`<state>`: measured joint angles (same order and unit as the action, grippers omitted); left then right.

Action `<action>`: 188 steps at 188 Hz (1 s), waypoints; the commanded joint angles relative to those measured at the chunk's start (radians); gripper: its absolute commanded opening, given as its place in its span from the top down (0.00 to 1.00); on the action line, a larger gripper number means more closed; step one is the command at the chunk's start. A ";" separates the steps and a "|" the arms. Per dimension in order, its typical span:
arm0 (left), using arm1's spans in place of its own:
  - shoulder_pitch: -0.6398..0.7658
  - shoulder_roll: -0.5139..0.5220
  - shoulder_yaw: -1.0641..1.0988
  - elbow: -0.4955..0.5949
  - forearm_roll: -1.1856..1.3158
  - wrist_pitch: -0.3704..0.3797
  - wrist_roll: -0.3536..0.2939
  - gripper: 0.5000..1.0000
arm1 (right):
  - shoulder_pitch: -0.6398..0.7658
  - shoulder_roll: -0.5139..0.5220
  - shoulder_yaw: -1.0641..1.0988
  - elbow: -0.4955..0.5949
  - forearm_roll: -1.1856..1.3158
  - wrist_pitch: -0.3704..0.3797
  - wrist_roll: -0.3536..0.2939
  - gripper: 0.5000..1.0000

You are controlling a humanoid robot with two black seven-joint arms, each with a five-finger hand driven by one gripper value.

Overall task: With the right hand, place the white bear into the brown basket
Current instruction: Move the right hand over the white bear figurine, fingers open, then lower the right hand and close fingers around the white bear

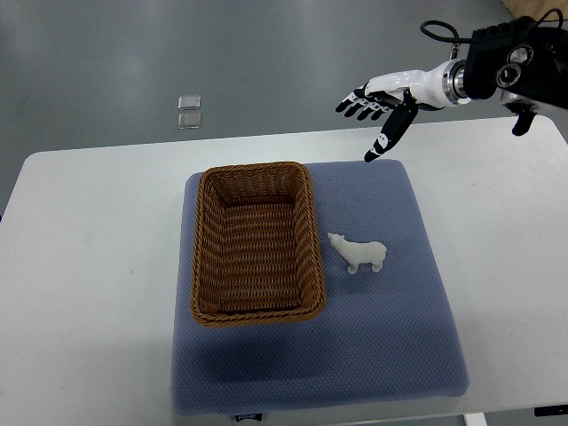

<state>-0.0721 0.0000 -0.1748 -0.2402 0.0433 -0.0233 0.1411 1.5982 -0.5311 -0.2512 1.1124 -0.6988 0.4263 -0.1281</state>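
White bear [358, 254]: standing free just right of brown basket [256, 243], ungrasped; right hand [377, 111] spread empty at the far right, unengaged.

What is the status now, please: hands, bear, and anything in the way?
Right hand open, up beyond the pad's far edge, holding nothing. Bear on the pad, right of the basket, untouched. Basket empty. Path clear.
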 commanded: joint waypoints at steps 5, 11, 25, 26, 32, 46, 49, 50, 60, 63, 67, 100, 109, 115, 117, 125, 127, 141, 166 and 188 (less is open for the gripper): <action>0.000 0.000 0.001 0.001 0.000 0.000 0.000 0.00 | 0.127 0.011 -0.146 0.124 -0.010 0.025 -0.048 0.15; 0.000 0.000 0.001 0.001 0.000 0.000 0.002 0.00 | 0.131 0.016 -0.155 0.142 -0.010 0.025 -0.061 0.15; 0.000 0.000 0.001 0.002 0.000 0.000 0.000 0.00 | 0.128 0.037 -0.163 0.155 -0.007 0.022 -0.085 0.15; 0.000 0.000 0.001 0.002 0.000 0.000 0.000 0.00 | 0.127 0.037 -0.163 0.155 -0.007 0.022 -0.085 0.15; 0.000 0.000 0.003 0.002 0.000 0.000 0.000 0.00 | 0.121 0.042 -0.163 0.153 -0.005 0.020 -0.091 0.15; 0.000 0.000 0.003 0.002 0.000 0.000 0.000 0.00 | 0.094 0.045 -0.161 0.153 -0.004 0.008 -0.099 0.15; 0.000 0.000 0.003 0.002 -0.002 0.000 0.000 0.00 | 0.091 0.045 -0.161 0.153 -0.002 0.003 -0.101 0.15; 0.000 0.000 0.003 0.002 -0.002 0.000 0.000 0.00 | 0.088 0.045 -0.160 0.153 -0.002 0.000 -0.101 0.15; 0.000 0.000 0.003 0.002 -0.002 0.000 0.000 0.00 | 0.074 0.045 -0.155 0.153 -0.002 -0.017 -0.101 0.15; 0.000 0.000 0.003 0.002 -0.002 0.000 0.000 0.00 | 0.069 0.045 -0.151 0.153 -0.001 -0.026 -0.101 0.15; 0.000 0.000 0.003 0.002 -0.002 0.000 0.000 0.00 | 0.060 0.043 -0.149 0.153 0.001 -0.035 -0.101 0.15; 0.000 0.000 0.003 0.002 -0.002 0.000 0.002 0.00 | 0.003 0.034 -0.146 0.158 0.094 -0.081 -0.102 0.15; 0.000 0.000 0.003 0.002 -0.002 0.000 0.002 0.00 | -0.004 0.034 -0.146 0.159 0.101 -0.093 -0.101 0.15; 0.000 0.000 0.003 0.002 -0.002 0.000 0.002 0.00 | -0.011 0.034 -0.146 0.161 0.104 -0.103 -0.101 0.16; 0.000 0.000 0.003 0.002 -0.002 0.000 0.002 0.00 | -0.014 0.034 -0.145 0.161 0.105 -0.106 -0.101 0.15; 0.000 0.000 0.003 0.002 -0.002 0.000 0.002 0.00 | -0.020 0.037 -0.135 0.162 0.105 -0.116 -0.101 0.16; 0.000 0.000 0.003 0.002 -0.002 0.000 0.002 0.00 | -0.023 0.039 -0.131 0.162 0.107 -0.120 -0.101 0.16; 0.000 0.000 0.003 0.002 -0.002 0.000 0.002 0.00 | -0.057 0.043 -0.105 0.162 0.107 -0.141 -0.101 0.16; 0.000 0.000 0.003 0.004 -0.002 0.000 0.002 0.00 | -0.132 0.042 -0.072 0.162 0.104 -0.176 -0.101 0.15; 0.000 0.000 0.003 0.004 -0.002 0.000 0.002 0.00 | -0.169 0.034 -0.046 0.162 0.104 -0.179 -0.101 0.16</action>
<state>-0.0721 0.0000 -0.1718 -0.2364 0.0411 -0.0229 0.1427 1.4621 -0.4905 -0.3195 1.2748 -0.5942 0.2522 -0.2293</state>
